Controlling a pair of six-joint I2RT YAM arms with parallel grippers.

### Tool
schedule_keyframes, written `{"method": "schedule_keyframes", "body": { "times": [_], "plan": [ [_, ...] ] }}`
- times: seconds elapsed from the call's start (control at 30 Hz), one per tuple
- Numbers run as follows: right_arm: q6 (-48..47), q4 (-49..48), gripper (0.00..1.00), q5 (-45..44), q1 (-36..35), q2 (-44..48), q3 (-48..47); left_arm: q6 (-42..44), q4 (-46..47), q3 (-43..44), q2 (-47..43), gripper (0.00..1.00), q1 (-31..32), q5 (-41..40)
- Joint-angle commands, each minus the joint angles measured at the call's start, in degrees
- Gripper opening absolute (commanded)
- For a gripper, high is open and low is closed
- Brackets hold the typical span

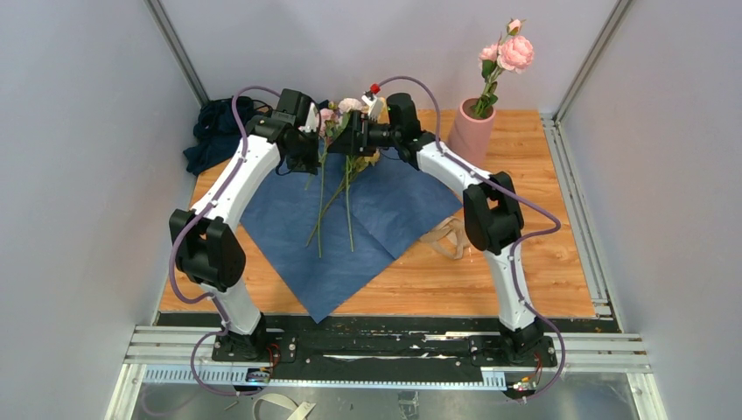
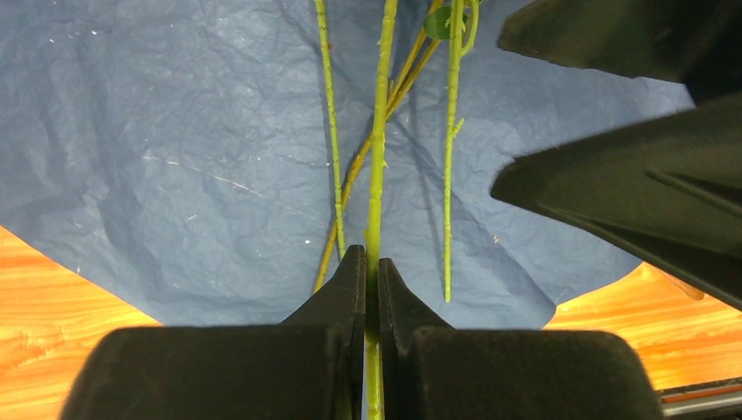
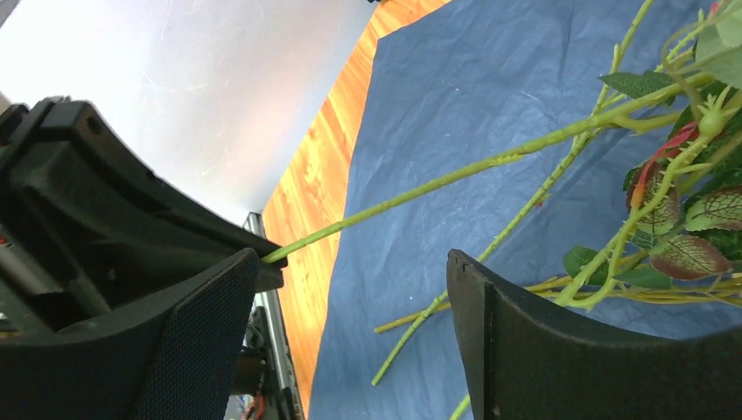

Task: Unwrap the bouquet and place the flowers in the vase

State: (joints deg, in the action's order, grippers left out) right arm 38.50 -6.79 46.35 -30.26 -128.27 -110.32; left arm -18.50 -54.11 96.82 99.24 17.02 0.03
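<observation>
Lying nearest: blue paper [image 1: 385, 210], spread flat and unfolded on the tabletop [image 1: 542, 271], so the unwrapping looks done.
Ribbon [image 1: 446, 236]: tan, loose on the wood just beside the paper's right edge, apart from the stems.
Left end effector [image 2: 372, 262]: pads pressed together on 1 green stem [image 2: 378, 175] above the paper. Probably this is to lift that flower away from the rest.
Right end effector [image 3: 350, 262]: jaws spread wide with nothing clamped. A stem runs past its left pad, held by the left end effector.
Flowers [image 1: 346, 107]: bunched between the 2 end effectors over the far part of the paper, with stems trailing toward the near side.
Vase [image 1: 472, 131]: upright at the far right of the tabletop, near the right arm but apart from the bunch — pink blooms [image 1: 512, 52] already stand in it.
Navy cloth [image 1: 214, 131]: heaped at the far left corner, out of the way.
Both wrist views: the tight pinch, and other stems loose beside the held one.
Right wrist view, and in part the left: the open gap and the leaves close by.
Top view only: the vase, cloth and whole ribbon — the left wrist camera catches just a bit of the ribbon.
</observation>
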Motion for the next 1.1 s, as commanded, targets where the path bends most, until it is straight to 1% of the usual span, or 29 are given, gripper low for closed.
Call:
{"method": "schedule_keyframes", "body": {
  "times": [0.0,0.33,0.47,0.57,0.6,0.63,0.67,0.7,0.77,0.8,0.87,0.97,1.07],
  "plan": [
    [7.8,-6.6,0.82,1.4,-1.0,-3.2,-0.6,-1.4,0.4,0.0,-1.8,0.0,0.1,2.1],
    [13.9,-10.6,0.79,0.2,-1.6,-11.1,-5.3,-2.2,0.4,-0.6,-2.5,0.0,0.3,3.8],
    [14.9,-9.9,0.78,-0.6,-1.6,-15.3,-11.6,-2.0,0.2,-1.9,-3.0,0.0,0.8,4.3],
    [15.3,-8.2,0.73,-1.1,-1.5,-19.3,-17.3,-1.8,0.3,-3.2,-3.8,0.0,1.0,4.5],
    [15.7,-8.2,0.7,-1.2,-1.4,-20.3,-18.9,-1.8,0.2,-3.8,-4.1,0.0,1.0,4.6],
    [16.1,-8.1,0.65,-1.3,-1.5,-21.1,-20.2,-1.8,0.3,-4.4,-4.5,0.0,1.0,4.5],
    [16.5,-8.3,0.6,-1.5,-1.5,-21.7,-21.1,-1.8,0.2,-5.0,-4.9,0.0,1.0,4.4],
    [16.7,-8.5,0.53,-1.7,-1.5,-21.9,-21.7,-1.8,0.2,-5.5,-5.3,0.0,1.1,4.3],
    [16.9,-8.6,0.43,-2.0,-1.4,-22.1,-21.9,-1.7,0.0,-6.2,-5.8,0.0,1.1,4.1],
    [16.9,-8.7,0.34,-1.9,-1.4,-22.2,-21.8,-1.7,-0.1,-6.6,-6.0,0.0,1.1,4.0],
    [16.8,-8.8,0.19,-1.7,-1.4,-22.2,-21.7,-1.8,-0.1,-7.4,-6.4,0.0,1.1,3.9],
    [16.9,-9.3,0.01,-1.4,-1.2,-21.6,-21.5,-2.0,-0.2,-8.9,-7.0,0.0,1.0,3.9],
    [16.6,-10.0,0.0,-1.1,-1.2,-20.4,-21.7,-2.1,-0.1,-11.3,-7.4,0.0,1.0,2.8]
  ]
}}
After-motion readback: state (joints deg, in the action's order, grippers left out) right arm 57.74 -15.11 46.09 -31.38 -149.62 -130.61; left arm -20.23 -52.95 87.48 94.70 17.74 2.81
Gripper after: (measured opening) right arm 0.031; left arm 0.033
